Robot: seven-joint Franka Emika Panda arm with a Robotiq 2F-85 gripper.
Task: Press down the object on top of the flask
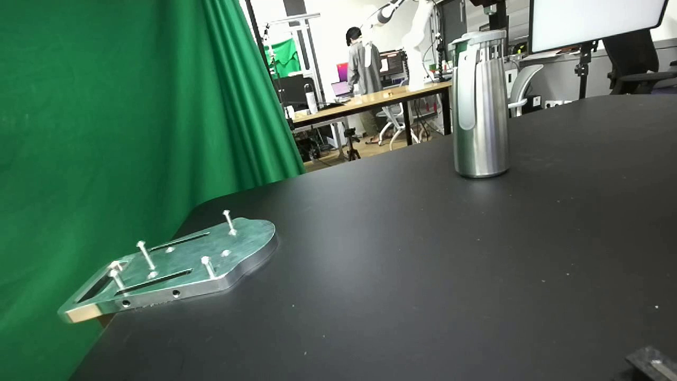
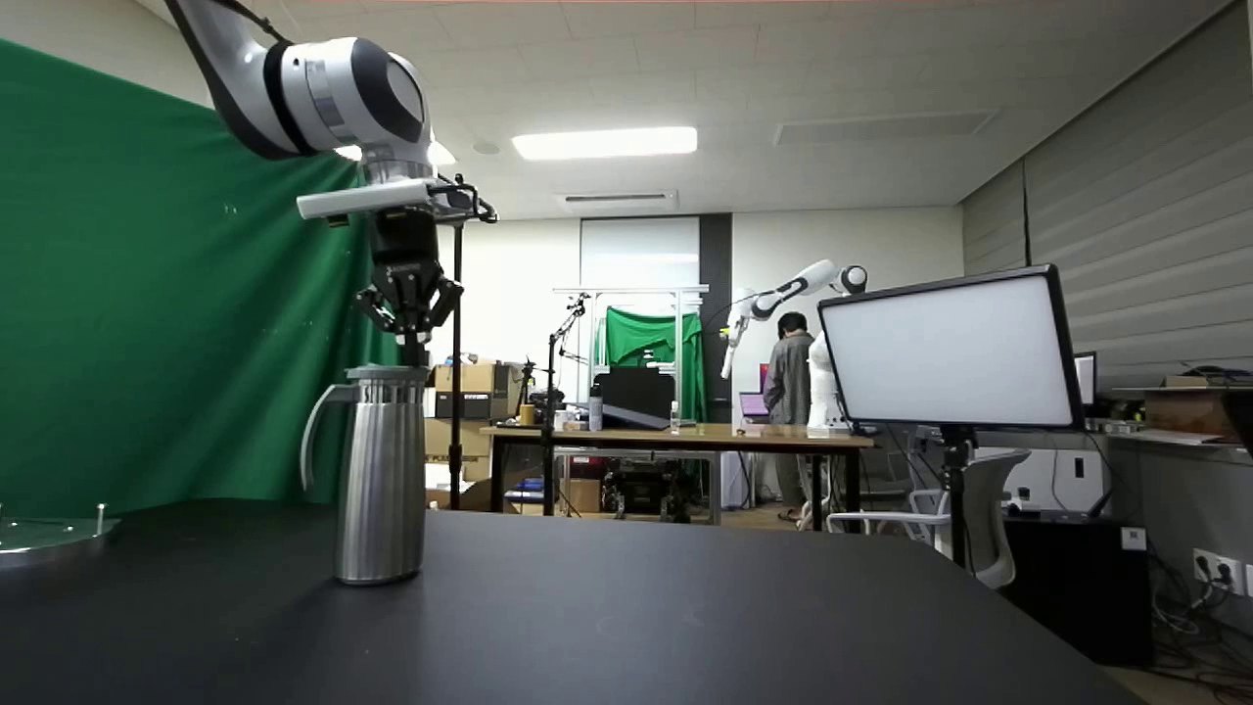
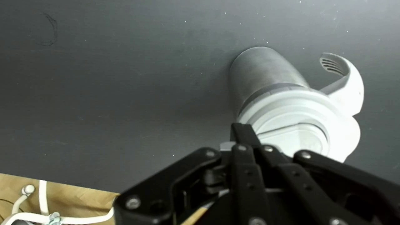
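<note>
The steel flask [image 1: 481, 121] stands upright on the black table; it also shows in an exterior view [image 2: 380, 480] and in the wrist view [image 3: 262, 67]. Its pale grey lid [image 2: 387, 373] carries a long raised button [image 3: 297, 139] on top, partly covered by my fingers in the wrist view. The grey curved handle [image 3: 351, 89] sticks out to one side. My gripper [image 2: 414, 352] points down with its fingers together and nothing seen between them. The fingertips [image 3: 245, 129] are at the lid's edge, very close above it; I cannot tell whether they touch.
A metal plate [image 1: 206, 254] with upright bolts lies at the table's edge by the green curtain [image 1: 132, 106]. A light panel [image 2: 950, 352] on a stand is beyond the table [image 2: 626, 607]. A person [image 2: 788, 392] stands at a far desk.
</note>
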